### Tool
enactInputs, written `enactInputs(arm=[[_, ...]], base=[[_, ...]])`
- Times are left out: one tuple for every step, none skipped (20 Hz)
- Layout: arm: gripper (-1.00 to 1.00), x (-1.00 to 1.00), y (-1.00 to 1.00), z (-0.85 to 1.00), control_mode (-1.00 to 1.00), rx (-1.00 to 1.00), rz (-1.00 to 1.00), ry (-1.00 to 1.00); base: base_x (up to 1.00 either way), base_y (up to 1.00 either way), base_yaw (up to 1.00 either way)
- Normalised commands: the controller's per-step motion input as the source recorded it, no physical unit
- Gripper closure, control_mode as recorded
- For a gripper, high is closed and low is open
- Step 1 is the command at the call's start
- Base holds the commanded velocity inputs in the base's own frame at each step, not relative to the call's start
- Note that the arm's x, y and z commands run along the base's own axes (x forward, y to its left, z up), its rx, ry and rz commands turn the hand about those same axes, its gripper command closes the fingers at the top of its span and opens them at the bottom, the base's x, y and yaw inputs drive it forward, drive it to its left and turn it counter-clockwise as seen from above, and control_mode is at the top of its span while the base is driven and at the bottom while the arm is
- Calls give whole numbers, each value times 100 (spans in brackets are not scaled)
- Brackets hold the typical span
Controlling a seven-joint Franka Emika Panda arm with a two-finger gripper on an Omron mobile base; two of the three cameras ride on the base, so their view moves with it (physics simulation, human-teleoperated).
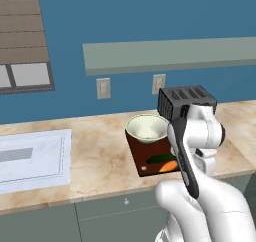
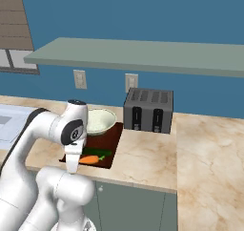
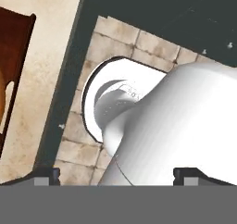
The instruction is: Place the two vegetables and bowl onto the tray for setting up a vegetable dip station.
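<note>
Left base view showed the white arm rising at the lower right, folded over the front edge of the tabletop (image 1: 100, 156), a beige marbled surface above grey-green cabinet fronts. Nearest that front edge lay the tray (image 1: 137, 153), a dark reddish-brown board, with a small round hole near its front left corner. On the tray's front part rested the carrot (image 1: 169, 166), orange, and touching or just behind it the cucumber (image 1: 161, 159), dark green; both were partly hidden by the arm. Behind them, on the tray's back part, stood the bowl (image 1: 146, 127), pale green-white and wide, upright. Toward the tabletop's left end sat a white sink area (image 1: 32, 158), well apart from the tray. Near the back edge of the tabletop, just right of the bowl, stood a black toaster (image 1: 186, 101). Farther back, two wall outlets (image 1: 103, 88) sat on the blue wall under a grey-green shelf (image 1: 170, 53), and a window (image 1: 25, 76) showed at the upper left.

Right base view gave the same order: carrot (image 2: 89, 159) and cucumber (image 2: 97, 152) side by side at the tray's (image 2: 110, 137) front, bowl (image 2: 99, 120) behind them, toaster (image 2: 148, 110) just beside the tray's right back corner.

Hand view looked down past the tabletop's front edge to a tiled floor (image 3: 120, 45), with a corner of the tray (image 3: 14, 52) at its left. The pincer (image 3: 115, 176) showed two small dark tips set wide apart, with nothing between them.
</note>
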Motion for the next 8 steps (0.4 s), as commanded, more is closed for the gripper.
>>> enactInputs(arm=[[-100,-38,6,23,-100,0,27,-3],[-100,-37,9,23,-100,0,27,-4],[-100,-36,10,22,-100,0,29,-5],[-100,-36,9,23,-100,0,30,-6],[-100,-36,9,22,-100,0,34,-9],[-100,-36,9,24,-100,-2,38,-13],[-100,-37,8,24,-100,-2,38,-13],[-100,-38,7,25,-100,-3,39,-16]], base=[[0,0,0],[0,0,0],[0,0,0],[0,0,0],[0,0,0],[0,0,0],[0,0,0],[0,0,0]])
